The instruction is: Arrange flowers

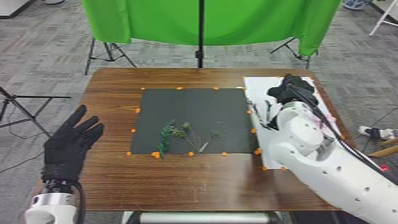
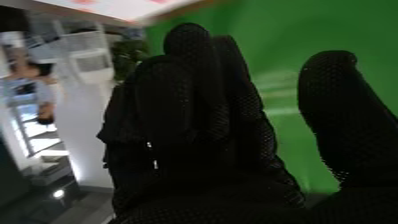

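The left black-gloved hand (image 1: 67,147) was open above the left side of the brown wooden bench (image 1: 115,185), its fingers straight and spread a little, pointing toward the far side. The right black-gloved hand (image 1: 291,91) was over the far part of a long white sheet (image 1: 259,84) on the bench's right side. In the right wrist view this hand (image 2: 200,135) was open too, fingers extended close together and thumb well apart from them. The task's greenery lay on a dark grey square mat (image 1: 200,100), toward its near edge: a leafy green sprig (image 1: 166,134) on the left, then thin-stemmed sprigs with small green heads (image 1: 187,132) just beside it, and another slender green sprig (image 1: 214,134) to their right. Small orange markers (image 1: 138,110) stood out around the mat. Beyond the bench hung a bright green cloth (image 1: 151,22).
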Tool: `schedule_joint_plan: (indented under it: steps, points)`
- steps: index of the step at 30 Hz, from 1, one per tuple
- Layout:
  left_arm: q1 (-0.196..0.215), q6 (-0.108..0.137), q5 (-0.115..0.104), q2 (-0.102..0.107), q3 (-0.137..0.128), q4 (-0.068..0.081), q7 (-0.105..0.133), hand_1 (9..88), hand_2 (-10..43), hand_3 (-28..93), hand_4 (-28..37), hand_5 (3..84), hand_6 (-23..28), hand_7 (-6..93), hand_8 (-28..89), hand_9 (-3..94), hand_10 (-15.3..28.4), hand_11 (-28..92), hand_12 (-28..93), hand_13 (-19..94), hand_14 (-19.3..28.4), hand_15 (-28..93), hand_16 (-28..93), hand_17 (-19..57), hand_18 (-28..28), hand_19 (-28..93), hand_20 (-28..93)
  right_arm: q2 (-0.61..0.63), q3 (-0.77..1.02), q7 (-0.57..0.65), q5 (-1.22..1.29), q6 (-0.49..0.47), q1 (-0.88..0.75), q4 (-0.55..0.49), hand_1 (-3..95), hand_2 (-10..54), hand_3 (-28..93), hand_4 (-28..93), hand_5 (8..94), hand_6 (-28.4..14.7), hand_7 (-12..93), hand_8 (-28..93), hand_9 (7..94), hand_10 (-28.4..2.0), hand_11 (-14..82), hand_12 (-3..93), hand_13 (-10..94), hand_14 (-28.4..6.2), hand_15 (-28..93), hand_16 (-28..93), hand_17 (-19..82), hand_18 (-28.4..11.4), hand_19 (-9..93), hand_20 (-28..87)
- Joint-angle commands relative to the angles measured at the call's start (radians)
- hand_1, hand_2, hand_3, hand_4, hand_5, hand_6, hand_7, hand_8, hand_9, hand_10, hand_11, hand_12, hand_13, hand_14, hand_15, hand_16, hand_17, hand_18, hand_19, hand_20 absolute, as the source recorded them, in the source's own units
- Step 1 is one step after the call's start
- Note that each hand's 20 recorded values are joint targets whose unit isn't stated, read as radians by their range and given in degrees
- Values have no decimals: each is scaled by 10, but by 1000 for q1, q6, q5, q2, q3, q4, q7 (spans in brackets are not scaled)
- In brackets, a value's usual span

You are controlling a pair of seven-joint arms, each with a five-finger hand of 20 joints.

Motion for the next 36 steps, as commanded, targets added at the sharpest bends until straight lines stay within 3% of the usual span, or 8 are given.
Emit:
schedule_joint_plan:
  steps: [1, 14, 17, 22, 27, 28, 31, 36]
  points:
    - [11, 17, -16, 2, 7, -1, 5, 210, 67, 797, -283, 359, 71, 65, -77, 317, 195, 220, 105, 196, 271, 538, -104, -81, 284, 576, -15, -26, -45, 13, 64, -88, 38, 64, 301, -14, 747, -239, 640, -66, 147, -112, 678, -192, 459, 193, 640, -149, 779, 159, 258, -269, 910, 289]
    - [9, 2, 8, -32, -11, -4, -31, 210, 66, 798, -283, 358, 71, 66, -77, 317, 195, 221, 105, 197, 271, 537, -103, -81, 284, 575, -15, -98, -87, 29, 113, -247, 42, 127, 290, -39, 723, -240, 619, -75, 137, -112, 653, -202, 508, 202, 644, -153, 811, 157, 253, -277, 914, 308]
    - [8, 11, -4, -18, -7, -4, -23, 210, 66, 799, -283, 358, 71, 67, -77, 317, 195, 221, 105, 196, 271, 537, -103, -81, 284, 575, -15, -117, -108, 39, 127, -283, 53, 147, 290, -43, 722, -241, 619, -75, 134, -110, 650, -203, 510, 202, 641, -156, 813, 156, 248, -278, 910, 313]
    - [-3, 4, 0, -23, -4, -1, -28, 211, 66, 799, -283, 358, 72, 66, -77, 317, 195, 220, 106, 197, 270, 537, -103, -81, 284, 575, -16, -138, -185, 17, 75, -345, 84, 190, 302, -61, 718, -243, 634, -68, 145, -109, 646, -202, 515, 201, 639, -156, 816, 154, 245, -280, 901, 326]
    - [-11, -3, 12, -38, -9, 0, -45, 212, 67, 797, -283, 358, 72, 65, -77, 317, 196, 219, 106, 197, 270, 537, -104, -82, 284, 574, -16, -134, -256, 2, 37, -329, 95, 216, 377, -92, 727, -264, 709, -50, 203, -110, 680, -180, 547, 214, 663, -137, 818, 159, 266, -269, 903, 338]
    - [-12, -1, 11, -40, -9, 0, -44, 212, 67, 797, -283, 358, 72, 65, -77, 317, 196, 219, 106, 197, 270, 537, -104, -82, 284, 574, -16, -134, -261, 1, 33, -320, 95, 221, 425, -94, 706, -272, 739, -46, 230, -46, 703, -168, 553, 220, 681, -126, 813, 168, 280, -262, 908, 333]
    - [-8, 4, 6, -32, -10, -1, -36, 212, 67, 796, -283, 358, 72, 66, -77, 317, 196, 220, 106, 197, 270, 537, -103, -82, 284, 574, -16, -123, -263, -2, 19, -258, 86, 223, 537, -95, 667, -281, 829, -26, 288, 52, 795, -131, 535, 255, 739, -100, 796, 188, 318, -246, 929, 316]
    - [-3, 9, -1, -27, -8, -2, -30, 212, 67, 798, -283, 358, 72, 66, -77, 317, 196, 219, 106, 197, 270, 538, -104, -82, 284, 573, -15, -82, -278, -10, -62, -106, 84, 226, 555, -95, 682, -282, 862, -27, 273, 74, 824, -119, 518, 278, 765, -89, 797, 199, 341, -243, 932, 350]
